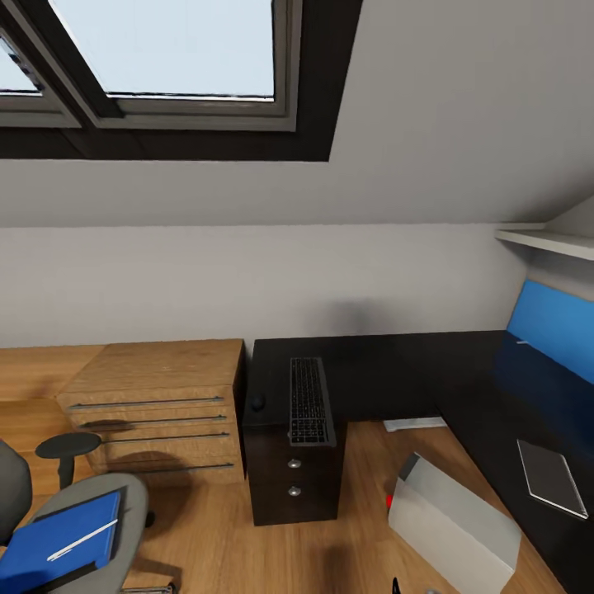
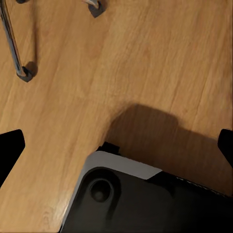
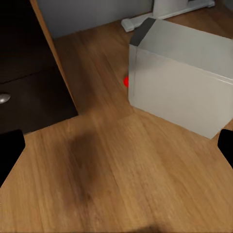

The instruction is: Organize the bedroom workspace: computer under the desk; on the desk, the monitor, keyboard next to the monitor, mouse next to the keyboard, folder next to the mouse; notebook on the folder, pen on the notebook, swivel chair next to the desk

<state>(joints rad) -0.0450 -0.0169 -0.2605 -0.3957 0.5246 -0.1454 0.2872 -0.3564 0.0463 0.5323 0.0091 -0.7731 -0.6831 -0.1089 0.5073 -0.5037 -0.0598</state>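
Keyboard (image 1: 310, 402) lies on the black desk (image 1: 388, 371) (wood floor (image 1: 214, 528) below); both grippers spread apart.

Pretty evenly lit up here, daylight coming through the skylight (image 1: 165, 49) and washing the walls soft grey. The black desk (image 1: 396, 371) soaks up light, barely any detail on it. My wrist cams look a bit soft, with fuzzy dark shadows smeared on the wood floor (image 3: 97, 170). Straight lines stay straight right to the head cam's edges.
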